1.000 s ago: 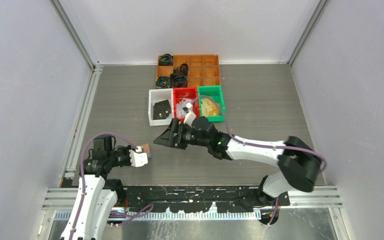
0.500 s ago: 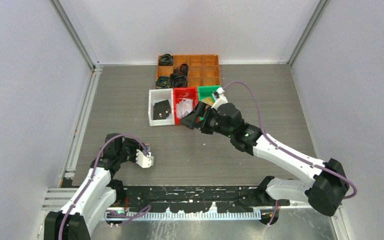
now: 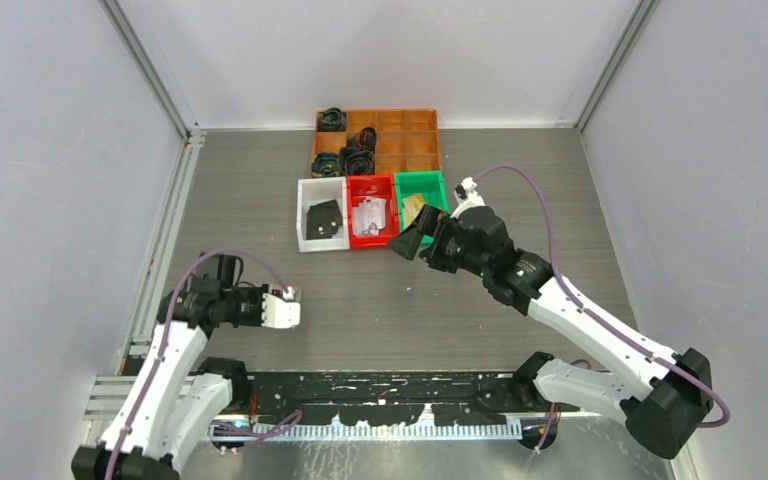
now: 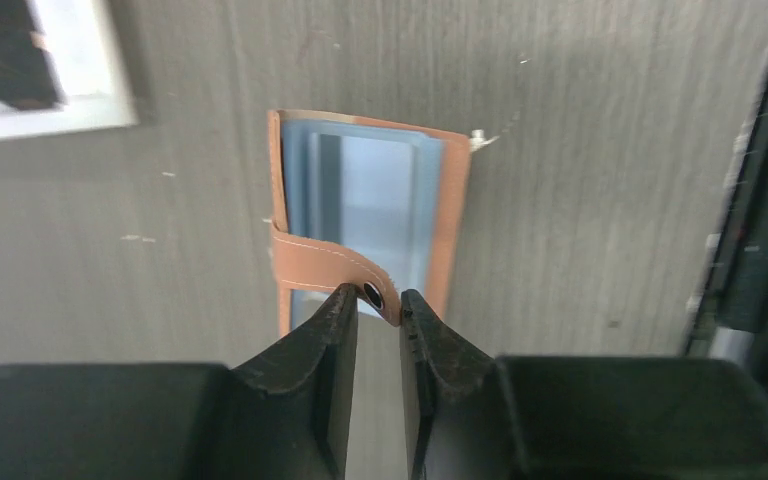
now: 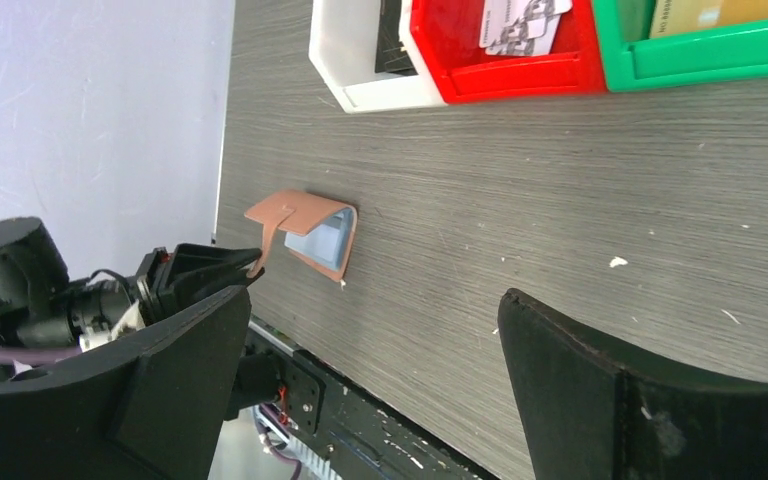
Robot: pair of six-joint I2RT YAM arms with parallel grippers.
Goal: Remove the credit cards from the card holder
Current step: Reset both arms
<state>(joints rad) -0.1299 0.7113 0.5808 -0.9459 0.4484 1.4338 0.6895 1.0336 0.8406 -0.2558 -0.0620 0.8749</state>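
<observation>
The card holder [image 4: 365,195] lies on the table, tan with a grey-blue pocket face; no card shows in its slots. My left gripper [image 4: 375,297] is shut on its strap tab [image 4: 325,262]. The holder also shows in the right wrist view [image 5: 315,235] and barely in the top view [image 3: 291,292], at my left gripper [image 3: 293,299]. My right gripper [image 3: 415,243] is open and empty in front of the bins, its jaws wide apart [image 5: 375,300]. The black card [image 3: 322,217] lies in the white bin, the whitish card [image 3: 368,215] in the red bin, the orange-yellow card [image 3: 416,205] in the green bin.
The white bin [image 3: 303,235], red bin [image 3: 354,185] and green bin [image 3: 442,200] stand in a row mid-table. An orange divided tray [image 3: 405,140] with black coiled bundles sits behind them. Grey walls close in both sides.
My right gripper has swung from the table's middle up and right, past the red bin, to the front of the green bin. My left arm has shifted slightly, still gripping the strap.
</observation>
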